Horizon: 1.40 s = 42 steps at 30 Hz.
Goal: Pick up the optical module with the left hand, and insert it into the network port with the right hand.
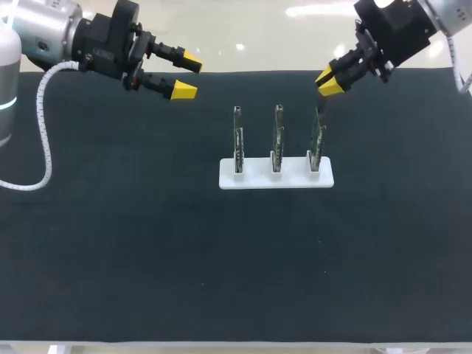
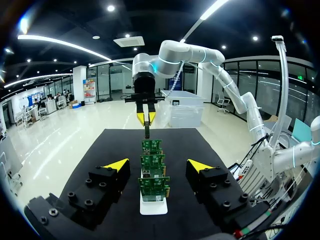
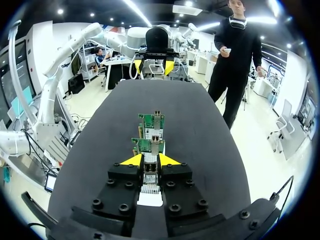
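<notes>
Step in hand: insertion, right arm. Optical module: one, dark and slim, clamped between the narrow-set tips of the right end effector, upper right of the head view, hanging just over the top edge of the rightmost board. Left end effector: one, upper left, fingers spread wide, carrying nothing. Circuit boards: three, upright in a row. Rack: one, white, centre of the dark bench. Network port on the target board: visible in the right wrist view. Next move, by judgement: line the module up squarely with the port, then press it in slowly without tipping the board
</notes>
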Tool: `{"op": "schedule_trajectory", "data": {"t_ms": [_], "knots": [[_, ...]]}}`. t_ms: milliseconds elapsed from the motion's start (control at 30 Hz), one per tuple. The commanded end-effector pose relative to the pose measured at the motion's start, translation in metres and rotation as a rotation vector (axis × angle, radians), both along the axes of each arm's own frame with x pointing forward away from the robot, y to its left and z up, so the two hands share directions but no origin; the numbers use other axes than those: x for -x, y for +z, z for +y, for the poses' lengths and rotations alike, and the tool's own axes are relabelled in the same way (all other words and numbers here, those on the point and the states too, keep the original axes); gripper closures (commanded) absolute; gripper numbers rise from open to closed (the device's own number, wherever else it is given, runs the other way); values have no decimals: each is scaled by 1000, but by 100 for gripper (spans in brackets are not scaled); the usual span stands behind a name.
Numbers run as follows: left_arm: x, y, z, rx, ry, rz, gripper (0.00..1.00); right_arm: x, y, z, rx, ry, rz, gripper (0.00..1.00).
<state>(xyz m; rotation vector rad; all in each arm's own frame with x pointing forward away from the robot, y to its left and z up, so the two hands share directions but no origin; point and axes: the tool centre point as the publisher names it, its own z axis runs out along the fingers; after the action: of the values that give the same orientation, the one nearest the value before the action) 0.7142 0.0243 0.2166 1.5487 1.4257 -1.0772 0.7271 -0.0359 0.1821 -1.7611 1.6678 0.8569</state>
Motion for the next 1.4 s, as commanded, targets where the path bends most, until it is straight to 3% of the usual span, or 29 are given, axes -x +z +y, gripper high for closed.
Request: {"op": "schedule_trajectory", "data": {"t_ms": [33, 1400], "knots": [[-1, 0, -1, -4, 0, 1, 0, 0, 0, 0, 1, -1, 2, 100], [-1, 0, -1, -4, 0, 1, 0, -3, 2, 1, 4, -19, 18, 100]]}}
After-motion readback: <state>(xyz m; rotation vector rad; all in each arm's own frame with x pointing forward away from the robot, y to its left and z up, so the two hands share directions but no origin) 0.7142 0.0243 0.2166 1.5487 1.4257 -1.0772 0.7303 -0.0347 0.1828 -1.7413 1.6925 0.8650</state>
